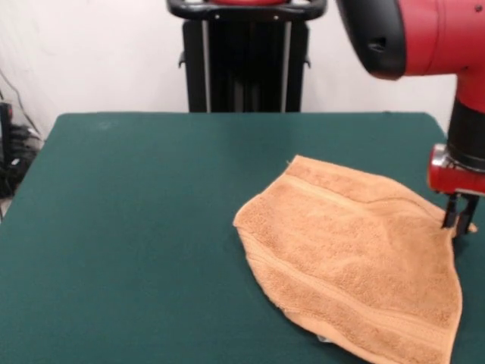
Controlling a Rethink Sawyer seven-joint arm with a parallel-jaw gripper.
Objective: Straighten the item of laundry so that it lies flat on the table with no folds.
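Observation:
The orange-tan towel [356, 265] lies on the right half of the dark green table [136, 227], spread in a rough fan shape. One woven stripe band runs near its far edge and one near its front edge. Its left edge is rounded and creases run toward its right corner. My gripper [458, 226] comes down at the picture's right edge. Its fingers are closed together on the towel's right corner, which is lifted slightly off the table.
The black pedestal [246, 61] stands behind the table's far edge. The red arm [424, 30] crosses the top right corner. The table's right edge is close to the gripper. Cables hang at the far left [11, 144].

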